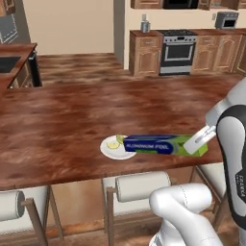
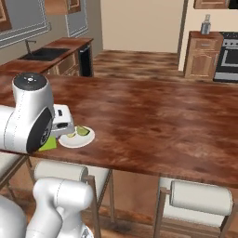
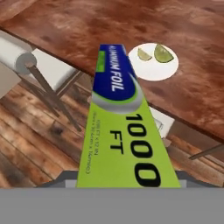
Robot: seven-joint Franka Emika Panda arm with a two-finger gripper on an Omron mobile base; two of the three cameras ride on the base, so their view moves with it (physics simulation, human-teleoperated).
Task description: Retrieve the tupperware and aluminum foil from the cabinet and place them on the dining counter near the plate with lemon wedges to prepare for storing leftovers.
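Note:
The aluminum foil (image 1: 161,144) is a long blue carton with a green end, and my gripper (image 1: 197,142) is shut on that green end. It hangs level just above the front part of the dining counter (image 1: 67,120), its blue end beside the white plate (image 1: 111,149) with lemon wedges. In the hand view the aluminum foil (image 3: 120,127) runs away from me toward the plate (image 3: 153,65), with floor and a stool below its near half. From the right, the gripper (image 2: 59,125) and a green corner of the foil (image 2: 48,144) sit beside the plate (image 2: 76,138). The tupperware is out of view.
Padded stools (image 1: 141,185) (image 2: 200,197) stand tucked under the counter's front edge. A stove (image 1: 178,50) and wooden drawer units line the far wall. A sink worktop (image 2: 46,53) lies off to the left. The counter (image 2: 158,116) is bare beyond the plate.

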